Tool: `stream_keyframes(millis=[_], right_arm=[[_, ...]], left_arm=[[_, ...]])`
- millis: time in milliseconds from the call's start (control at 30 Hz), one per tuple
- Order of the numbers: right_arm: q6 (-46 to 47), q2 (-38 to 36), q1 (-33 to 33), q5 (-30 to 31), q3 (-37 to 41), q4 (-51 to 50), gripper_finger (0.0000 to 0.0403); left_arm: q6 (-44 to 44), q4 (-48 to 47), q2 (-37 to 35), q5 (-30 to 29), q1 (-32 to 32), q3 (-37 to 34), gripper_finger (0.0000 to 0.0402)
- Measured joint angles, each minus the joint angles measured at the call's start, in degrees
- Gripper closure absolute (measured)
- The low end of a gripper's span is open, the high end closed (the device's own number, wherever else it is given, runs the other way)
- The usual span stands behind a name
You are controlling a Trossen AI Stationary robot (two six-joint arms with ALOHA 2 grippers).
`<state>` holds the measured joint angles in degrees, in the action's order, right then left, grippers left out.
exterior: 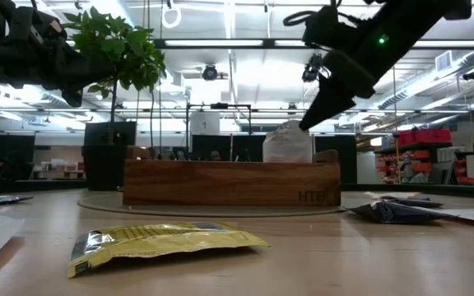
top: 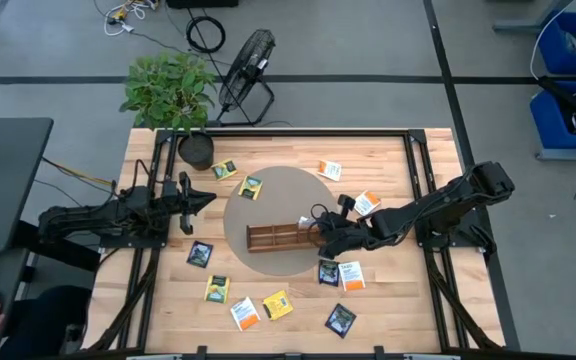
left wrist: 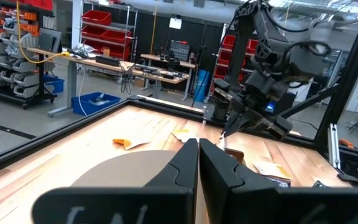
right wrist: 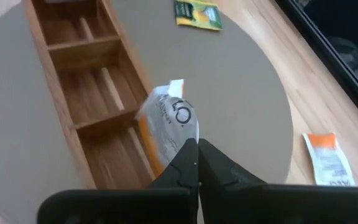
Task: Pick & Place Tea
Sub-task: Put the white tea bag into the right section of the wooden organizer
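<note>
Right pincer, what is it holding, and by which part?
The right pincer pinches a white-and-orange sachet by its edge, over the tray.

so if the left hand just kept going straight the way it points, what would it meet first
Probably the right hand, which hangs over the wooden tray shut on a white-and-orange tea sachet. The left hand is shut, empty and raised above the table just short of the round mat, so the way up to there looks free; depth is uncertain.

1. The left gripper (left wrist: 198, 163), its dark fingers pressed together, points across a round grey mat (left wrist: 126, 167) on the wooden table (left wrist: 73, 149).
2. Beyond it, the right arm (left wrist: 272, 62) reaches down over the table.
3. Tea sachets (left wrist: 124, 142) lie scattered nearby.
4. Red bins (left wrist: 101, 28) line shelving behind.
</note>
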<state>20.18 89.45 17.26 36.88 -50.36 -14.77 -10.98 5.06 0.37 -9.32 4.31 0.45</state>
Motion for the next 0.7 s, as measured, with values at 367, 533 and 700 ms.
stream_keyframes(millis=[367, 533, 700], right_arm=[[-2.51, -0.02, -1.89, -0.84, 2.93, 4.68, 0.0403], [-2.59, -0.02, -1.86, -2.01, 2.94, 4.69, 0.0403], [-2.02, -0.02, -1.92, -1.99, 2.94, 4.51, 0.0384]], left_arm=[[-0.42, -0.61, -0.01, 0.0, -0.01, -0.02, 0.0383], [-0.37, -0.7, -0.01, 0.0, 0.0, -0.01, 0.0383], [-0.33, -0.68, -0.01, 0.0, 0.01, -0.01, 0.0383]])
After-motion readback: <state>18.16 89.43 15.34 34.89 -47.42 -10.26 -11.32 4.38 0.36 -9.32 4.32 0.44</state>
